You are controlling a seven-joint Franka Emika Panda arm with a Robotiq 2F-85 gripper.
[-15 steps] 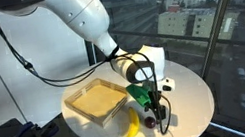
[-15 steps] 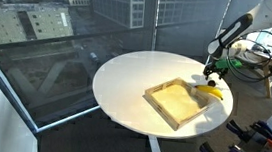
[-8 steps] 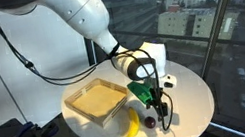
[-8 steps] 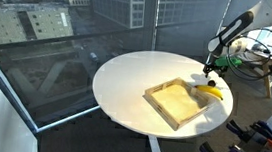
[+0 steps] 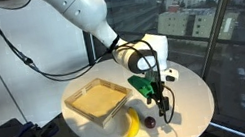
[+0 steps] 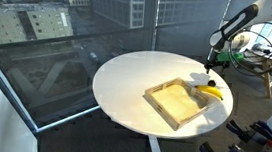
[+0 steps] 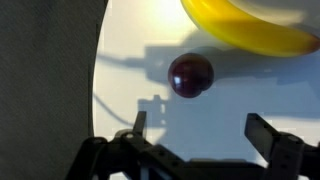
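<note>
Clear drop, one crowded side
You had bare table (image 7: 212, 115) around the plum (image 7: 190, 75); the banana (image 7: 250, 28) crowded one side, the wooden tray (image 5: 96, 101) stood beyond.

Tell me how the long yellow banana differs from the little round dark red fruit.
The long yellow banana is bright; the little round dark red fruit is dark and shiny. The banana is long and curved; the fruit is ball-shaped. The banana is much bigger than the fruit. Both lie on the round white table, apart.

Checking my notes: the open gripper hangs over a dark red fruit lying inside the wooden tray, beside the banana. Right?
Not quite: the dark red fruit lies on the white table, outside the wooden tray, as an exterior view shows. Open gripper and banana are right.
</note>
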